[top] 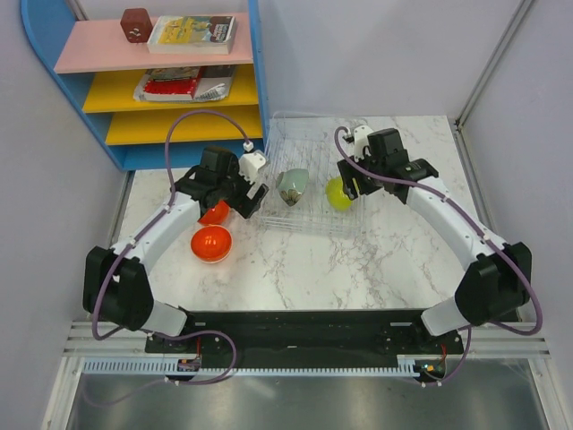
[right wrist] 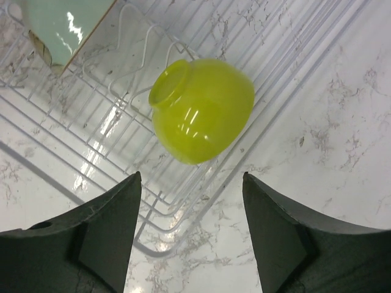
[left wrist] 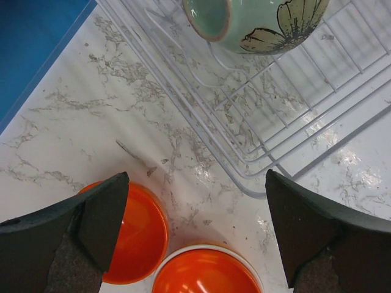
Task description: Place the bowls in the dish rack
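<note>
Left wrist view, left tool [left wrist: 195,183] wide open above two orange bowls [left wrist: 139,235], right tool [right wrist: 190,176] open, empty, yellow-green bowl [right wrist: 201,110] in dish rack [right wrist: 98,131] just ahead

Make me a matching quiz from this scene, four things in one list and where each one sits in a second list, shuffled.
Things:
1. yellow-green bowl
2. floral pale-green bowl
3. orange bowls
4. dark red cube

Places:
A. marble table, left of the dish rack
B. top pink shelf
C. dish rack, right side
D. dish rack, left side

Pairs: 1-C, 2-D, 3-A, 4-B
</note>
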Robot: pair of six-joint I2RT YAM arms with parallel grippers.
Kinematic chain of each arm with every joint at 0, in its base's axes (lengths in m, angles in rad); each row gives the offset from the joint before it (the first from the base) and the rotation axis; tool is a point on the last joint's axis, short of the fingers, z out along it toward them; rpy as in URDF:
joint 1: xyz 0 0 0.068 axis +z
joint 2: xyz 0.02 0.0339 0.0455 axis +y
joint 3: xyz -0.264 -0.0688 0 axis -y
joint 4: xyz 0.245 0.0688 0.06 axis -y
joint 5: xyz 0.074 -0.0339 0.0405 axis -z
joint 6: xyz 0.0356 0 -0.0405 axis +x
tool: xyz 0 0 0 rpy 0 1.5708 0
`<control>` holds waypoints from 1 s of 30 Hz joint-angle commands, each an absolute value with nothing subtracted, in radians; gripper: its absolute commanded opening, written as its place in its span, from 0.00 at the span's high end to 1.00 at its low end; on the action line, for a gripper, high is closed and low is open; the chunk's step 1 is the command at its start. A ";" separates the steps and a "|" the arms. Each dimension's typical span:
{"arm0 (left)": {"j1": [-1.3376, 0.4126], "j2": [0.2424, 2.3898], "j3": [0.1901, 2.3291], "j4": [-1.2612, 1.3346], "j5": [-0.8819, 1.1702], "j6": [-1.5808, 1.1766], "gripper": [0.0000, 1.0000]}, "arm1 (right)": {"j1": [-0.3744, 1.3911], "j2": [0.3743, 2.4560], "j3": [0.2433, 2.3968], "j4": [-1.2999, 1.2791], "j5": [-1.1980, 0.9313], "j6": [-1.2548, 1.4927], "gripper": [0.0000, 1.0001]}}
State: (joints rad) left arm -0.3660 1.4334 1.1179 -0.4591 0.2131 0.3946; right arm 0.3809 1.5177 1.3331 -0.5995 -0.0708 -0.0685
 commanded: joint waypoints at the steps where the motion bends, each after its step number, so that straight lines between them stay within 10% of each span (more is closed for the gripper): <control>1: -0.365 1.466 1.163 -0.379 0.161 0.429 0.00 | 0.391 1.424 1.275 -0.618 -0.107 -0.169 0.26; 30: -0.587 1.434 0.930 -0.410 0.167 0.476 0.00 | 0.396 1.281 0.986 -0.653 -0.113 -0.270 0.28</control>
